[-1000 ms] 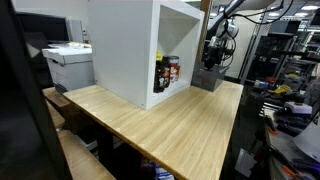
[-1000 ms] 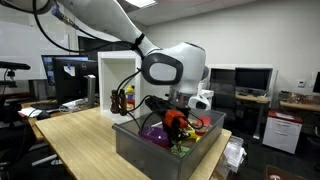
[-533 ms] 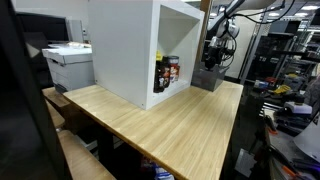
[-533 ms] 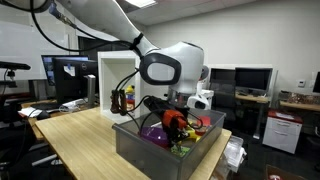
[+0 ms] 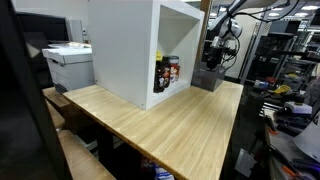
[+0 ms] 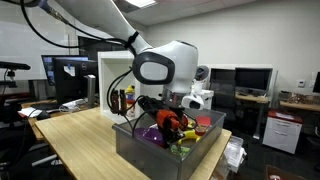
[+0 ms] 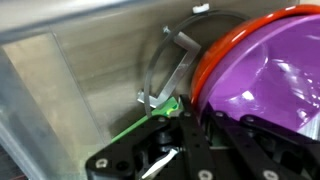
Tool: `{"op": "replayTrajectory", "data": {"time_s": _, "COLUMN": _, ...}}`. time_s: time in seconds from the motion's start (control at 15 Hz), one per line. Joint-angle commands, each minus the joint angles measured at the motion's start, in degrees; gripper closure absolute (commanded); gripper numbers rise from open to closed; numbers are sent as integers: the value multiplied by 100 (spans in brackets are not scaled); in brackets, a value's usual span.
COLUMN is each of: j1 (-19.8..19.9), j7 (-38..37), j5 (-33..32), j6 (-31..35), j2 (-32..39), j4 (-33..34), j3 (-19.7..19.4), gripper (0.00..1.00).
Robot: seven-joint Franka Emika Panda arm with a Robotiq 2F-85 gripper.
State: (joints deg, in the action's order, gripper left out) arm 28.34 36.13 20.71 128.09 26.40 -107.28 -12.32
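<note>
Exterior view, bin far: the grey bin (image 5: pixel 207 80) stands on the counter (image 5: pixel 170 120) beside the white cabinet (image 5: pixel 130 45). Its wall hides the contents, and the fingers are too small to read.
Exterior view, bin near: the fingers (image 6: pixel 172 127) are inside the bin, at the purple bowl (image 6: pixel 152 132). The wrist covers their tips.
Wrist view: the fingers (image 7: pixel 230 140) are drawn nearly together with a thin green strip (image 7: pixel 165 108) at their tips; whether it is pinched or only touching, I cannot tell. The purple bowl (image 7: pixel 270 85) sits nested in an orange bowl (image 7: pixel 215 55), their rims between the fingers.
Handling: the bowl is probably light, stiff, slick plastic, best taken at the rim. The strip looks flimsy.
Hard to make out: both bowls are cut off, and a clear loop (image 7: pixel 165 60) cannot be identified.
</note>
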Motion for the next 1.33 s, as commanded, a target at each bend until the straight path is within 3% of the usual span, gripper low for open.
{"op": "replayTrajectory", "data": {"time_s": 0.0, "j1": 65, "j7": 124, "j5": -107, "j6": 238, "j2": -421, "j4": -526, "j3": 61, "gripper": 97}}
{"op": "replayTrajectory", "data": {"time_s": 0.47, "j1": 95, "j7": 140, "j5": -34, "j6": 421, "j2": -748, "j4": -910, "j3": 1, "gripper": 97}}
{"op": "replayTrajectory", "data": {"time_s": 1.27, "j1": 129, "j7": 115, "j5": -18, "j6": 334, "j2": -1096, "j4": -967, "j3": -178, "gripper": 97}}
